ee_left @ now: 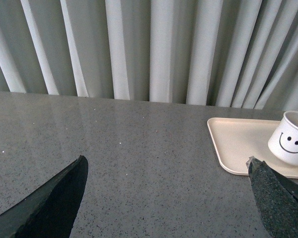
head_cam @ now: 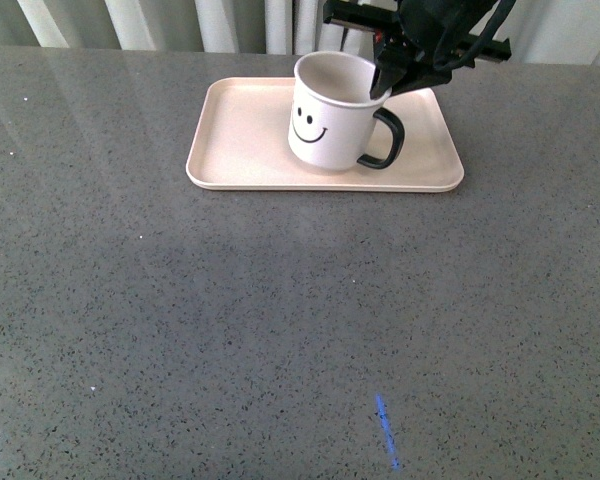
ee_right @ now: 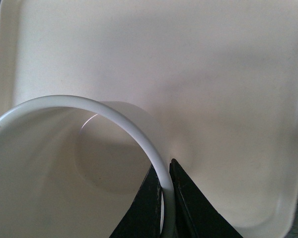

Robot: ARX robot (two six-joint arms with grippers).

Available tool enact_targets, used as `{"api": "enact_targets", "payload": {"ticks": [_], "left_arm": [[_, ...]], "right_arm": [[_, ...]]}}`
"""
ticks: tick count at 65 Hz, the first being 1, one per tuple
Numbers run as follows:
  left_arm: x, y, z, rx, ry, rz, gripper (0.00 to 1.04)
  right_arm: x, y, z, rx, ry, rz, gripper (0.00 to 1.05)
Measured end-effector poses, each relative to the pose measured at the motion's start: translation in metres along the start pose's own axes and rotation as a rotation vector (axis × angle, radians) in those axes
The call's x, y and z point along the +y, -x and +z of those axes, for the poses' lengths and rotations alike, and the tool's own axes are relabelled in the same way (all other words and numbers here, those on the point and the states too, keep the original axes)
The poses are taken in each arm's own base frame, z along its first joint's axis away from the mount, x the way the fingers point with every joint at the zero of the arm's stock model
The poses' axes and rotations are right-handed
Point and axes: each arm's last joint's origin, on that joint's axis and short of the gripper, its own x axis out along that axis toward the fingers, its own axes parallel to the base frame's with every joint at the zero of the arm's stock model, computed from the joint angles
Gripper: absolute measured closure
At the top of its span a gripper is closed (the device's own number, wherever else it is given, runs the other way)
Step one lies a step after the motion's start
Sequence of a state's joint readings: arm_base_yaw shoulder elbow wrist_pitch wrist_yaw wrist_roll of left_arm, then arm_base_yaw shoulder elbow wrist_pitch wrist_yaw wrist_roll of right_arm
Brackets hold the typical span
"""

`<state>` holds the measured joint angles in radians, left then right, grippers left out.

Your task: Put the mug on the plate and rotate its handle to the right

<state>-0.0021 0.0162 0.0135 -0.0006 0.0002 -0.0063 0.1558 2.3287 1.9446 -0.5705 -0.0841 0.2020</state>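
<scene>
Clamping the right gripper (head_cam: 378,90) on the mug (head_cam: 325,122) rim, handle (head_cam: 392,140) still angled to the front right on the plate (head_cam: 230,150); keeping hold to turn it to the right, left gripper (ee_left: 164,203) gaping idle.

My left gripper (ee_left: 166,159) hangs wide open above the grey table (ee_left: 139,139), with a pale curtain (ee_left: 154,49) behind. Beyond it I see the mug (ee_left: 287,128) standing on the plate (ee_left: 233,144), its smiley face (ee_left: 293,144) toward this camera.

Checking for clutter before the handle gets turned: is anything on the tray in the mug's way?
Nothing visible is. The cream-white smiley mug stands alone on the pale pink rectangular tray, and the right gripper has its jaws shut directly on the mug's rim.
</scene>
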Motion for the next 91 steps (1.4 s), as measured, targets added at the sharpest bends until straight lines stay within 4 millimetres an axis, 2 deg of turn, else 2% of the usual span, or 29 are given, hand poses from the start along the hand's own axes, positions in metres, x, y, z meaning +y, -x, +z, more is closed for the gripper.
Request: {"api": "enact_targets", "payload": {"ticks": [11,18,35,66,91], "left_arm": [[0.0,0.0,0.0,0.0,0.0,0.0,0.09],[0.0,0.0,0.0,0.0,0.0,0.0,0.09],[0.0,0.0,0.0,0.0,0.0,0.0,0.09],[0.0,0.0,0.0,0.0,0.0,0.0,0.09],[0.0,0.0,0.0,0.0,0.0,0.0,0.09]], "right_arm": [[-0.009,0.016,0.017,-0.011,0.129,0.01,1.03],[-0.01,0.018,0.022,-0.001,0.21,0.035,1.03],[-0.008,-0.001,0.02,0.06,0.383,0.077,1.03],[0.004,-0.02,0.027,0.092,0.537,0.131,1.03],[0.004,-0.022,0.03,0.091,0.577,0.132,1.03]]}}
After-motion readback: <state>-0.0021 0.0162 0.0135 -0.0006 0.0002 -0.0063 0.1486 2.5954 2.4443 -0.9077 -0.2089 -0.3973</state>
